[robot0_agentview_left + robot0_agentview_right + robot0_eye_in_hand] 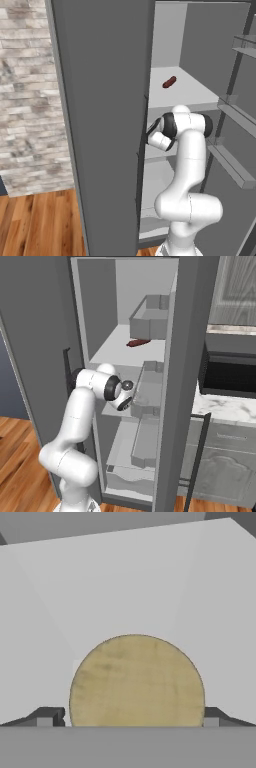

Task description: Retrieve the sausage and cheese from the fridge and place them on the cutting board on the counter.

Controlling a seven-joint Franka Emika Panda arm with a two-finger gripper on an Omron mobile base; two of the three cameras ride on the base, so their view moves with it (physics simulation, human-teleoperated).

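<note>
the fridge (pixel 100 125) is the biggest thing here. it is tall and dark grey, and it stands open, with light grey shelves (pixel 185 92) inside. its open door (pixel 187 381) carries little bins (pixel 150 318) on the inner side, seen in the right base view. next to the fridge is a brick wall (pixel 30 95) and a wood floor (pixel 40 220).

on the other side of the fridge is the counter (pixel 225 406), white with grey veins, over grey drawer fronts (pixel 225 456). a dark box-like oven (pixel 230 373) sits on it.

the white arm (pixel 187 165) rises from the bottom and bends into the fridge at a middle shelf, below the shelf with the sausage.

the sausage (pixel 169 82) is small and dark red-brown. it lies alone on an upper shelf, well above the arm's hand.

the cheese (pixel 136 682) looks round and pale yellow-tan in the hand view. it sits on a light grey shelf, right between the two dark fingertips (pixel 47 716). the claw (pixel 128 719) is spread wide, one tip on each side of the cheese. the tips look very near the cheese, but one cannot tell if they touch it.
</note>
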